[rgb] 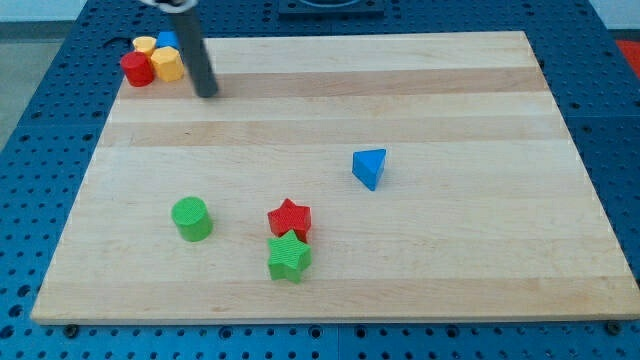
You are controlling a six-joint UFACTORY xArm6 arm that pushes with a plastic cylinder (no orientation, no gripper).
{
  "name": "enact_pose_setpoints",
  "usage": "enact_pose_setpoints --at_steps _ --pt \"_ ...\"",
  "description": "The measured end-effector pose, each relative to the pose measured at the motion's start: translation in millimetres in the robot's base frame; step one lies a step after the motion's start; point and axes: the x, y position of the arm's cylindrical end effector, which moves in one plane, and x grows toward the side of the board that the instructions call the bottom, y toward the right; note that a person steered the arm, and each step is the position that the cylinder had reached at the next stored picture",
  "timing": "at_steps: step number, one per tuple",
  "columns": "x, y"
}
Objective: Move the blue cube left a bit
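Observation:
A blue cube (167, 41) sits at the view's top left corner of the wooden board (450, 270), mostly hidden behind a yellow block (168, 63). It is packed with a second yellow block (145, 45) and a red block (136, 69). My tip (207, 93) rests on the board just right of and below this cluster, a short way from the blue cube. A blue triangular block (369, 167) lies right of the board's middle.
A green cylinder (191, 218) stands at the lower left. A red star (290, 219) sits just above a green star (289, 258), nearly touching, at the lower middle. The board's left edge runs close by the corner cluster.

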Motion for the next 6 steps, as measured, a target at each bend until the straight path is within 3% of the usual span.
enact_pose_setpoints --at_steps 1,3,4,5,6 --pt "11 88" --pt "97 241" --pt "138 255" --pt "153 227" --pt "152 159"
